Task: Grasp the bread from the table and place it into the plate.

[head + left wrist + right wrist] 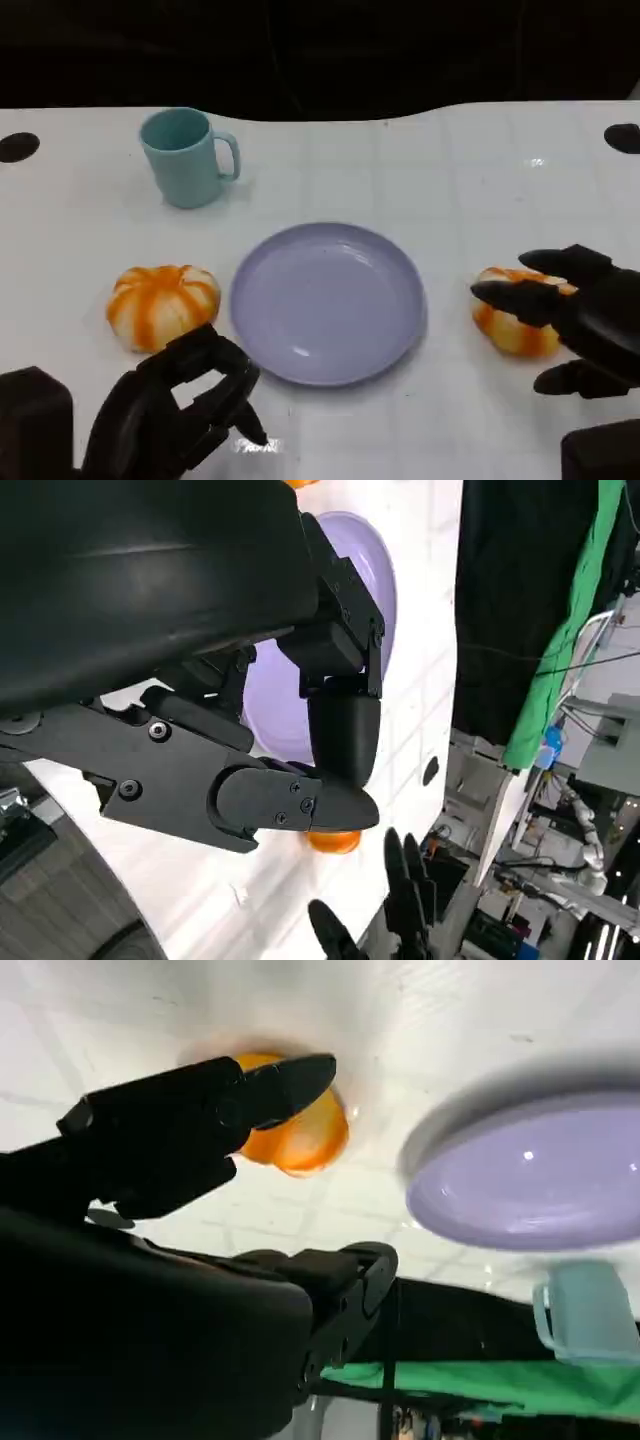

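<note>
White desk point(480, 180), seen from the head view. Lavender plate point(328, 300) at centre, bare, lying flat. Teal mug point(186, 157) behind and to the left of it, upright, handle toward the plate's side, well apart from everything else.

Two orange-and-white striped bread buns: one bread point(510, 318) just right of the plate, on the desk, not on the plate; second bread point(162, 304) just left of the plate, also on the desk.

Right robot hand point(580, 315) at the right bread, fingers spread wide, upper fingertips over the bun's top, thumb lower and nearer the camera, apart from the bun. No closed grip visible; bun lying on the desk between finger and thumb. Right wrist view: same bread point(296, 1135) beyond one black finger point(210, 1110), plate point(530, 1180) beside it, mug point(590, 1310) farther off.

Left robot hand point(185, 405) low at the front left, near the left bun but not touching it, fingers loosely curled, holding nothing. Left wrist view: plate point(370, 570) and a sliver of bread point(334, 842) past the black fingers point(342, 730).
</note>
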Controlling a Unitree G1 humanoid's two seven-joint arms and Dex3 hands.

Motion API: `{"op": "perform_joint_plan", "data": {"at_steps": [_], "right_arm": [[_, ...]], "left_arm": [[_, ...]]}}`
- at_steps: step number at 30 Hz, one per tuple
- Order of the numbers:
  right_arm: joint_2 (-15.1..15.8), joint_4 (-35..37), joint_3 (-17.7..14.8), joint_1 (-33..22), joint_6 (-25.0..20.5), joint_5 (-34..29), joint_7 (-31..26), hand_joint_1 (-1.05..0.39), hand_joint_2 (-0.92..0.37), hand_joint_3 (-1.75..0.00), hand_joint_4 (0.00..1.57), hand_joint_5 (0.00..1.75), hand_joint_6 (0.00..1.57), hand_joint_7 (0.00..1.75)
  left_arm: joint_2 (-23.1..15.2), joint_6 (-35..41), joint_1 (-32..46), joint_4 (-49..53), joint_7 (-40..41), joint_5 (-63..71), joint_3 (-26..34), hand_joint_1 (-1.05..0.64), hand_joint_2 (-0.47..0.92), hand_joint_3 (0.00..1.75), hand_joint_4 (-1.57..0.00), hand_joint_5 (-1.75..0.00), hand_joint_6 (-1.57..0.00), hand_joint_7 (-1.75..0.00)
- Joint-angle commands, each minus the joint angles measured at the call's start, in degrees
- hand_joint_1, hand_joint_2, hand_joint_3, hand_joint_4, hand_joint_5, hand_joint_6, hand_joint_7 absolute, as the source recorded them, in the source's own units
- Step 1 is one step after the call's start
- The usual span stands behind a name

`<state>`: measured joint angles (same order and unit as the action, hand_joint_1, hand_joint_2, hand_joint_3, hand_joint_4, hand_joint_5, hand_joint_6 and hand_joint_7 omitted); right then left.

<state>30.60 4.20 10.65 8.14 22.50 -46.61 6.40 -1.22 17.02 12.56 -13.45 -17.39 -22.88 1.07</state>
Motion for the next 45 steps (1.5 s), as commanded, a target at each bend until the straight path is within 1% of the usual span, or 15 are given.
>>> {"op": "perform_joint_plan", "data": {"at_steps": [1, 8, 16, 21, 27, 31, 36, 37, 38, 40, 41, 42, 43, 44, 45], "right_arm": [[1.2, 4.9, 2.7, 3.4, -1.0, -2.9, -2.5, -0.41, -0.82, -0.01, 0.09, 0.28, 0.32, 0.00], [0.5, 12.0, 6.9, 8.3, -3.4, -5.6, -4.4, -0.42, -0.84, -0.01, 0.11, 0.23, 0.30, 0.00], [-0.4, 20.5, 11.8, 13.8, -3.3, -6.0, -5.9, -0.40, -0.88, -0.02, 0.16, 0.16, 0.31, 0.00], [-1.3, 23.1, 14.4, 16.0, -4.2, -6.4, -5.5, -0.39, -0.87, -0.01, 0.20, 0.15, 0.34, 0.01], [-2.7, 24.3, 16.7, 17.7, -6.0, -6.3, -4.4, -0.36, -0.86, 0.00, 0.25, 0.12, 0.37, 0.02], [-3.5, 25.2, 18.0, 18.6, -7.1, -6.9, -5.3, -0.34, -0.87, 0.00, 0.32, 0.11, 0.42, 0.03], [-4.1, 25.5, 18.5, 19.5, -8.4, -6.9, -6.7, -0.30, -0.89, -0.01, 0.46, 0.12, 0.54, 0.05], [-4.2, 25.5, 18.3, 19.6, -8.7, -6.7, -7.1, -0.30, -0.89, -0.01, 0.51, 0.13, 0.59, 0.06], [-4.3, 25.5, 18.2, 19.7, -9.0, -6.5, -7.5, -0.29, -0.89, 0.00, 0.61, 0.14, 0.68, 0.06], [-4.3, 26.0, 17.7, 19.9, -8.8, -6.0, -9.2, -0.27, -0.89, 0.00, 0.72, 0.15, 0.76, 0.06], [-4.3, 26.5, 17.4, 20.1, -8.1, -5.6, -10.6, -0.25, -0.88, 0.00, 0.91, 0.23, 0.87, 0.10], [-4.4, 27.2, 17.1, 20.2, -7.2, -4.9, -12.2, -0.22, -0.87, 0.00, 1.00, 0.31, 0.95, 0.10], [-4.4, 27.8, 16.7, 20.4, -6.2, -4.3, -13.8, -0.20, -0.86, 0.00, 1.01, 0.47, 1.02, 0.08], [-4.4, 28.4, 16.5, 20.7, -5.3, -3.8, -15.0, -0.16, -0.85, 0.00, 0.97, 0.89, 1.13, 0.07], [-4.3, 29.1, 16.3, 21.0, -4.5, -3.5, -16.0, -0.15, -0.85, 0.00, 0.94, 1.09, 1.18, 0.07]], "left_arm": [[-0.3, -0.2, 0.0, 0.6, 0.3, 0.0, 0.5, -0.54, 0.92, 0.32, -0.71, -1.75, -0.69, -1.46], [-0.3, -0.1, 0.2, 0.2, 0.6, 0.3, 0.4, -0.54, 0.92, 0.33, -0.71, -1.75, -0.70, -1.46], [-0.1, -0.2, 0.1, 0.1, 0.7, 0.3, 0.4, -0.54, 0.92, 0.34, -0.71, -1.75, -0.70, -1.47], [0.0, -0.1, 0.3, -0.1, 0.7, 0.3, 0.3, -0.54, 0.92, 0.32, -0.72, -1.75, -0.71, -1.46], [0.2, 0.3, 0.6, -0.9, 1.0, 0.2, 0.2, -0.55, 0.92, 0.31, -0.71, -1.75, -0.71, -1.45], [0.1, 0.4, 0.9, -1.5, 1.3, 0.2, 0.0, -0.55, 0.92, 0.31, -0.71, -1.75, -0.72, -1.45], [0.1, 1.0, 1.3, -2.6, 1.8, 0.1, -0.1, -0.54, 0.92, 0.34, -0.71, -1.75, -0.71, -1.45], [0.1, 1.1, 1.3, -2.8, 1.9, 0.0, -0.2, -0.54, 0.92, 0.34, -0.71, -1.75, -0.70, -1.45], [0.1, 1.2, 1.4, -3.0, 2.0, 0.0, -0.2, -0.55, 0.92, 0.34, -0.71, -1.75, -0.70, -1.45], [0.1, 1.3, 1.5, -3.2, 1.9, -0.1, -0.2, -0.55, 0.92, 0.34, -0.72, -1.75, -0.70, -1.45], [0.1, 1.2, 1.5, -3.2, 1.8, -0.1, -0.2, -0.54, 0.92, 0.36, -0.71, -1.75, -0.68, -1.47], [0.0, 1.1, 1.6, -3.2, 1.7, -0.1, -0.2, -0.54, 0.92, 0.37, -0.71, -1.75, -0.68, -1.48], [0.0, 1.1, 1.6, -3.2, 1.7, -0.1, -0.2, -0.54, 0.92, 0.37, -0.71, -1.75, -0.67, -1.48], [0.0, 1.1, 1.7, -3.2, 1.8, 0.0, -0.3, -0.54, 0.92, 0.37, -0.71, -1.75, -0.67, -1.48], [0.0, 1.1, 1.7, -3.2, 1.8, 0.1, -0.3, -0.54, 0.92, 0.37, -0.71, -1.75, -0.67, -1.48]]}}
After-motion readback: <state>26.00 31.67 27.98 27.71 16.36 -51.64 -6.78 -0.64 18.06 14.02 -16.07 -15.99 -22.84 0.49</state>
